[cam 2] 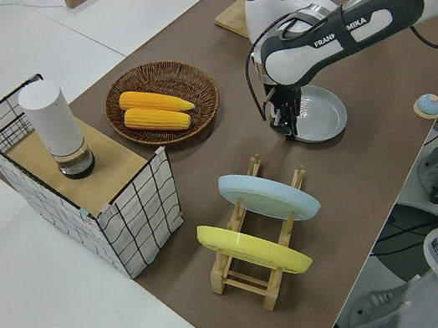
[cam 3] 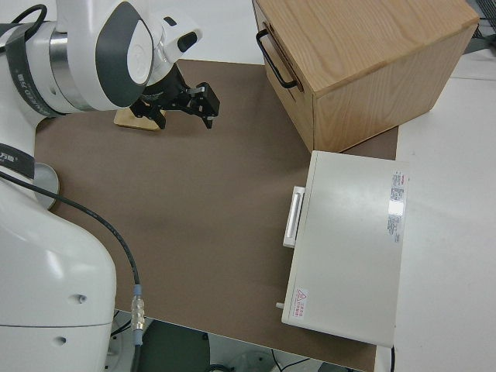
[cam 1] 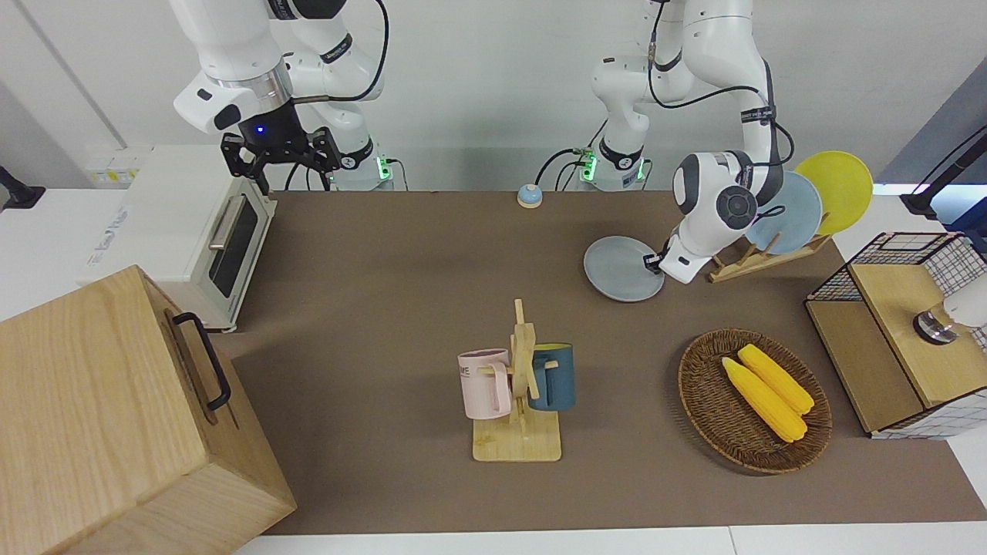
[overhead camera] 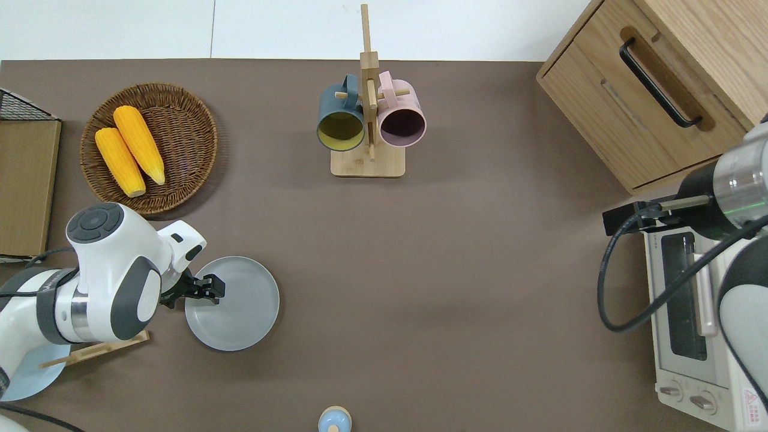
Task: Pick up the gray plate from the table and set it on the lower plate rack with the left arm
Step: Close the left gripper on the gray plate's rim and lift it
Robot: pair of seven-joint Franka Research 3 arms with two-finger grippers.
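The gray plate (cam 1: 617, 271) (overhead camera: 240, 306) (cam 2: 324, 111) lies on the table (cam 1: 401, 308), beside the lower plate rack (cam 1: 739, 266) (cam 2: 266, 279), toward the right arm's end from it. My left gripper (cam 1: 654, 262) (overhead camera: 207, 288) (cam 2: 284, 121) is low at the plate's rim on the rack's side, fingers closed on that rim. The rack holds a light blue plate (cam 1: 790, 212) (cam 2: 267, 196) and a yellow plate (cam 1: 837, 189) (cam 2: 251, 249); its slot nearest the gray plate stands free. My right arm is parked, its gripper (cam 1: 281, 154) open.
A wicker basket (cam 1: 698, 401) with two corn cobs and a wire basket (cam 1: 894, 331) lie farther from the robots than the rack. A mug stand (cam 1: 523, 385) stands mid-table. A small bell (cam 1: 529, 196), a toaster oven (cam 1: 193, 231) and a wooden cabinet (cam 1: 100, 416) are also here.
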